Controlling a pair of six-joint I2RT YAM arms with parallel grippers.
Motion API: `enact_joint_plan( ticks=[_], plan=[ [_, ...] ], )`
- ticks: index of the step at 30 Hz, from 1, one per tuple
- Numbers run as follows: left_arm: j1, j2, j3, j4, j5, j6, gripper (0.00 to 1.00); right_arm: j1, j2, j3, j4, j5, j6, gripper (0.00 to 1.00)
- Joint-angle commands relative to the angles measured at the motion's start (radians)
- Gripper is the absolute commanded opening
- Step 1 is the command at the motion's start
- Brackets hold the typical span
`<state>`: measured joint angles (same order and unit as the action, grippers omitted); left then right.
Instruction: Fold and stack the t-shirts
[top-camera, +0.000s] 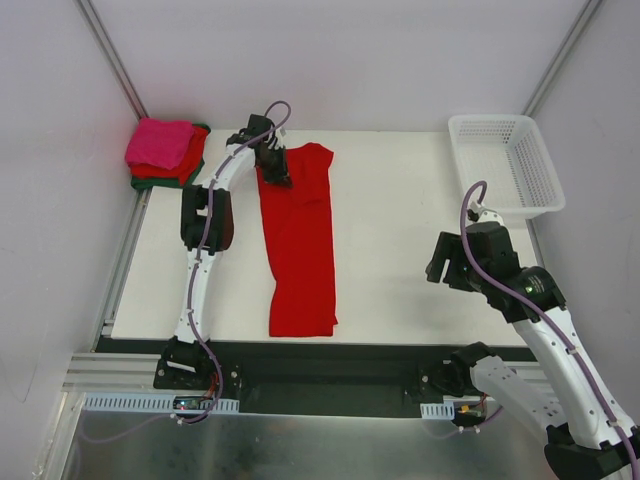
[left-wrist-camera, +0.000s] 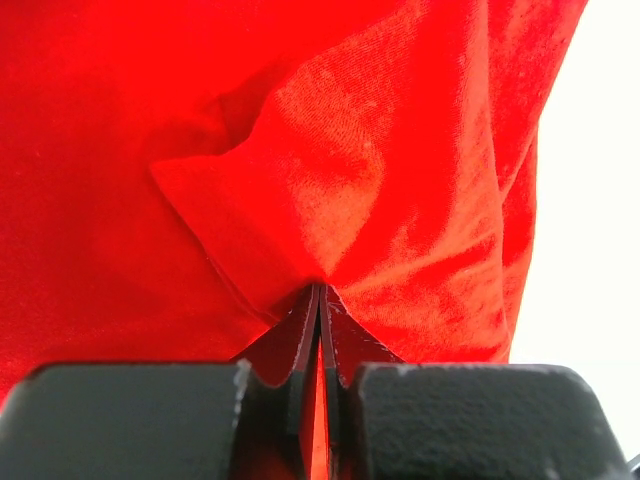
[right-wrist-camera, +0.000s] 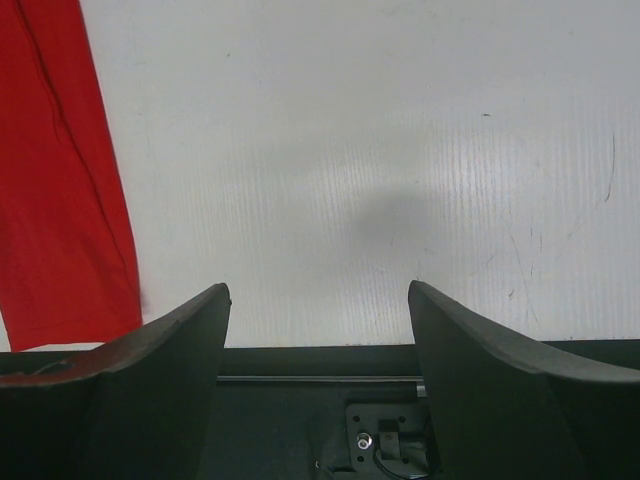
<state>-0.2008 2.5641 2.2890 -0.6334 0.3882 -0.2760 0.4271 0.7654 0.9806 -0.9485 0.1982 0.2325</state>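
Observation:
A bright red t-shirt (top-camera: 303, 250) lies folded into a long strip down the middle of the table. My left gripper (top-camera: 278, 172) is at the strip's far end, shut on a fold of the red cloth (left-wrist-camera: 330, 230); the pinched cloth shows between its fingertips (left-wrist-camera: 320, 290) in the left wrist view. Folded t-shirts, hot pink (top-camera: 160, 142) on top of red and dark green (top-camera: 180, 180), sit stacked at the far left corner. My right gripper (right-wrist-camera: 320, 290) hovers open over bare table at the right, nothing between its fingers; the strip's edge (right-wrist-camera: 60, 200) shows at its left.
A white lattice basket (top-camera: 505, 165) stands at the far right corner. The table's near edge (top-camera: 320, 345) meets a black rail where the arm bases sit. Grey walls close in the left, back and right.

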Motion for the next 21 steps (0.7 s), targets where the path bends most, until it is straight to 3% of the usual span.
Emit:
enact_joint_plan(
  ticks=[1, 3, 6, 11, 14, 18, 20, 21],
  plan=[
    [-0.005, 0.021, 0.038, -0.048, 0.021, 0.009, 0.00, -0.001, -0.008, -0.016, -0.006, 0.010, 0.013, 0.76],
    [-0.015, -0.020, 0.069, -0.026, 0.018, 0.012, 0.00, -0.002, -0.006, -0.019, -0.003, 0.009, 0.013, 0.76],
    [-0.034, -0.074, 0.128, 0.000, 0.029, 0.011, 0.12, -0.002, -0.006, -0.028, 0.007, 0.001, 0.016, 0.76],
    [-0.064, -0.192, 0.127, 0.040, 0.041, -0.008, 0.50, -0.001, -0.003, -0.048, 0.023, -0.006, 0.016, 0.76],
    [-0.095, -0.289, 0.029, 0.058, 0.029, -0.012, 0.59, -0.002, 0.009, -0.071, 0.049, -0.031, 0.019, 0.76],
    [-0.144, -0.395, -0.156, 0.109, -0.021, 0.012, 0.59, -0.001, 0.041, -0.085, 0.083, -0.080, 0.018, 0.76],
    [-0.176, -0.395, -0.217, 0.126, -0.060, 0.029, 0.53, -0.001, 0.048, -0.086, 0.091, -0.088, 0.016, 0.76],
    [-0.184, -0.378, -0.221, 0.129, -0.058, 0.029, 0.46, -0.001, 0.045, -0.085, 0.090, -0.089, 0.016, 0.76]
  ],
)
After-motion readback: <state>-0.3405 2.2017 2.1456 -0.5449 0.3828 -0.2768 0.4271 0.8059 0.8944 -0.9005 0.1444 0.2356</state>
